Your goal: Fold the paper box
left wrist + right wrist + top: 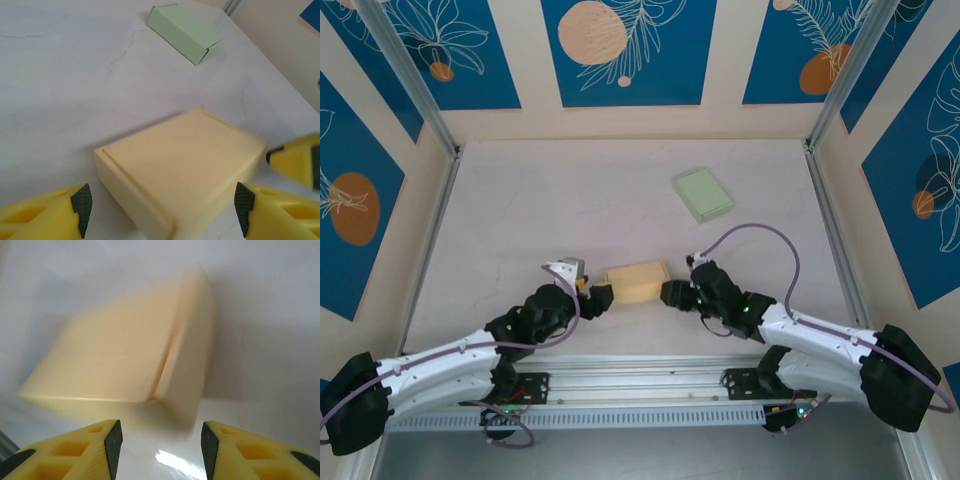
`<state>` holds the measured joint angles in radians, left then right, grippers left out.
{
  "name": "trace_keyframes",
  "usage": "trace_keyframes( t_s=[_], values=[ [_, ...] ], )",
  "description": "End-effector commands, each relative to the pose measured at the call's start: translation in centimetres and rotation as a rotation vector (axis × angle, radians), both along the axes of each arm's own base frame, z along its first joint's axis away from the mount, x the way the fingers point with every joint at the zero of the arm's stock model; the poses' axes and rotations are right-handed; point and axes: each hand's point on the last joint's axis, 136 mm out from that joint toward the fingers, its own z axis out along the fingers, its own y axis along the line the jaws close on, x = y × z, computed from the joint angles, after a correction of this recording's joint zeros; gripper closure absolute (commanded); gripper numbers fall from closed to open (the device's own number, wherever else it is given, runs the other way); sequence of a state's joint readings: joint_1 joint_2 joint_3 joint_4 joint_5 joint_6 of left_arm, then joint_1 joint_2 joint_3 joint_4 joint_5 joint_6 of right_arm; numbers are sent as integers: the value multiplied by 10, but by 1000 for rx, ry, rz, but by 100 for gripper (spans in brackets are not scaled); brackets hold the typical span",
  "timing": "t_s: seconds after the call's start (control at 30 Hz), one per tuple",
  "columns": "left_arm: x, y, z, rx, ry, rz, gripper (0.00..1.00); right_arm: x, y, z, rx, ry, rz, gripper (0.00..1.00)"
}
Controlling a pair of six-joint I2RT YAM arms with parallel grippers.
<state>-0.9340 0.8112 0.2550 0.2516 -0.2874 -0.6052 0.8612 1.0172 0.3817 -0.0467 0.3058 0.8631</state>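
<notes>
My left gripper (162, 212) stands wide open and holds nothing. Its black-padded fingers (82, 202) sit either side of the near corner of the yellow paper box (185, 165), clear of it. My right gripper (161, 440) is parted and empty too, with the box's end just ahead of its tips. The box lies closed on the table (520, 220), between the two grippers. A green box (703, 194) rests well apart, toward the far right.
</notes>
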Motion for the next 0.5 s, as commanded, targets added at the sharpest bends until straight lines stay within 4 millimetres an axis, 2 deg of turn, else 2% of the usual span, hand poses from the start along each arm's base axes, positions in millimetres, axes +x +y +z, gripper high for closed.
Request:
trace_keyframes(
  t_s=[0.0,0.13,0.23,0.33,0.47],
  values=[
    [-3,5,-5,-28,54,17,24,-31,-47,-45,-210,129,-96,52],
    [-9,5,-15,-12,112,2,24,-41,-53,-36,-210,143,-119,51],
    [-15,5,-33,32,222,-13,23,-41,-43,-15,-150,127,-99,48],
    [-23,-4,-49,-20,327,-35,26,-37,-30,11,-91,123,-66,43],
    [-21,-9,-53,-93,350,-17,36,-22,-15,33,-75,146,-16,35]
  ],
)
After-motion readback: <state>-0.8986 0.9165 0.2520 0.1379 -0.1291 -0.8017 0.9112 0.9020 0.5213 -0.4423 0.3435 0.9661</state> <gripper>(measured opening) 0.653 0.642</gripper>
